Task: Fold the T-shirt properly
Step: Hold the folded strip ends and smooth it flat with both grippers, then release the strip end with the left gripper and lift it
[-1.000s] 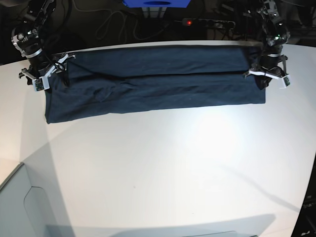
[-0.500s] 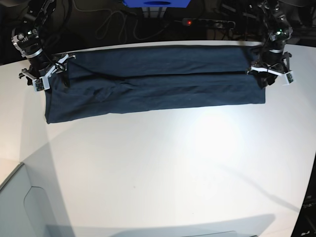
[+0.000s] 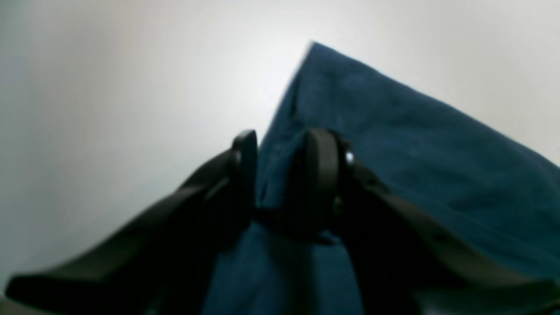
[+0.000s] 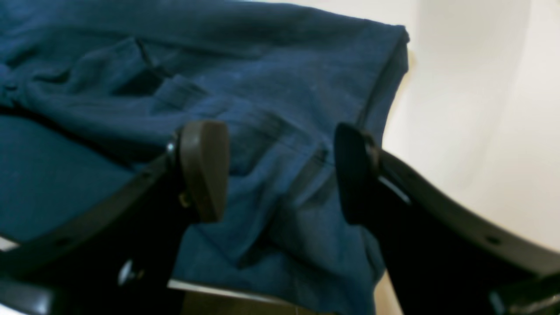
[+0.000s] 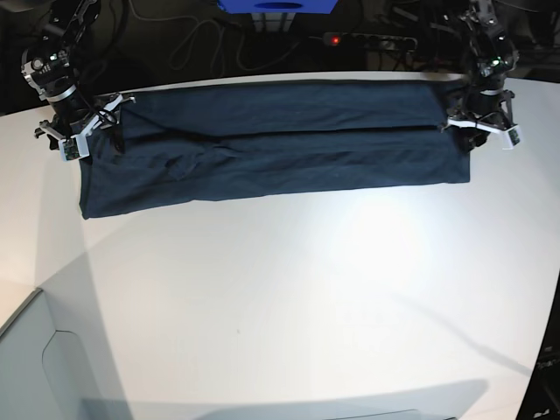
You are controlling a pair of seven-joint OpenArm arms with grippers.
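The T-shirt [image 5: 271, 144] lies along the far side of the white worktop [image 5: 289, 297] as a long, narrow band, with a lengthwise seam-like line down its middle where one layer appears to overlap another; that shape suggests the lengthwise fold is in place and the crosswise folds are not yet made. Each arm stands at one short end of the band, which makes sense for a cloth this long: two corners can be lifted together and the band kept taut instead of sagging. The left end effector [image 3: 280, 170] sits at the band's end on the right of the base view, near a corner of the cloth; its jaws stand slightly apart with a ridge of fabric rising between them, and whether they grip or merely straddle it I cannot tell. The right end effector [image 4: 280, 170], at the opposite end, is spread wide, its fingers either side of a rumpled patch near the hemmed edge, holding nothing. That end looks more wrinkled, so a clean pinch on both layers there seems the harder one; catching only the top layer would likely pull the fold open.
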